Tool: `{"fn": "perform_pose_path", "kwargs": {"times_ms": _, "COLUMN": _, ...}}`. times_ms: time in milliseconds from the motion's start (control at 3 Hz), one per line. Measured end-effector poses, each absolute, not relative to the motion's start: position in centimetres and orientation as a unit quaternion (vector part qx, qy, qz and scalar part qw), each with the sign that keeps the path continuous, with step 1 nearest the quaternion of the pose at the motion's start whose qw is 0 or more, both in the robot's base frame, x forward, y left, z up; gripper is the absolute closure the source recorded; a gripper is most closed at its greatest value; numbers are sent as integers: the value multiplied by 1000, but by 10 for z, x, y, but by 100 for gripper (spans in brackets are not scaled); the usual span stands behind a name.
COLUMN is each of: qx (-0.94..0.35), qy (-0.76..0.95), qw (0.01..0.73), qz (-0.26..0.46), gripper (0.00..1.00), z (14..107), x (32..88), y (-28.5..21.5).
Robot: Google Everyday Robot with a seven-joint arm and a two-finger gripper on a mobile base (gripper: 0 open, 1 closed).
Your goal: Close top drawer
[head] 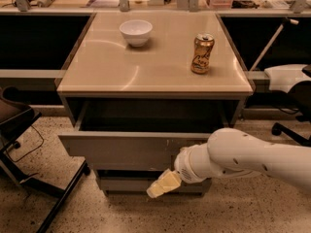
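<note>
At the near side of the desk (155, 76), the top drawer (121, 152) stands partly out. Its flat grey front sits nearer than the desk's edge, and a dark gap shows behind it. My arm (248, 157) reaches in from the right, low and near. My gripper (164, 184) is just below the drawer front's lower edge, right of centre, over a lower drawer front (126, 184). It is wide open, but I cannot tell whether it touches anything.

As I judge it, the step is to push the drawer in to the far end. To do that well I should bring the gripper up onto the flat front, since there is no handle to catch. I would place it near the middle rather than far to the right, so the wide drawer does not skew on its runners. Then I would push straight towards the far side, level and steady, until the front lines up with the desk's edge. A push aimed too low could slip under the front and land on the lower drawer instead.

As for containers, the strip of the top drawer that shows is in shadow, and I see nothing in it. The white bowl (135, 32) sits far left on the desk and shows only white inside. The can (202, 53) stands upright to its right, well apart, and what it holds I cannot tell
</note>
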State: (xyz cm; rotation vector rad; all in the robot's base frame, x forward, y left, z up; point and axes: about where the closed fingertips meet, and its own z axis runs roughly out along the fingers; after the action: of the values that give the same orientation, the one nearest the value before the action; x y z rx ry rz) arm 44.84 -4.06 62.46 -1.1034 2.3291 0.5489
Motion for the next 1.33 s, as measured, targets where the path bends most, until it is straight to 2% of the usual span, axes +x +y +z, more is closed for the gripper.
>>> {"fn": "perform_pose_path", "kwargs": {"times_ms": 667, "qx": -404, "qy": 860, "qw": 250, "qz": 186, "gripper": 0, "z": 632, "x": 464, "y": -45}}
{"fn": "perform_pose_path", "kwargs": {"times_ms": 1333, "qx": -407, "qy": 864, "qw": 249, "qz": 163, "gripper": 0, "z": 648, "x": 514, "y": -35}}
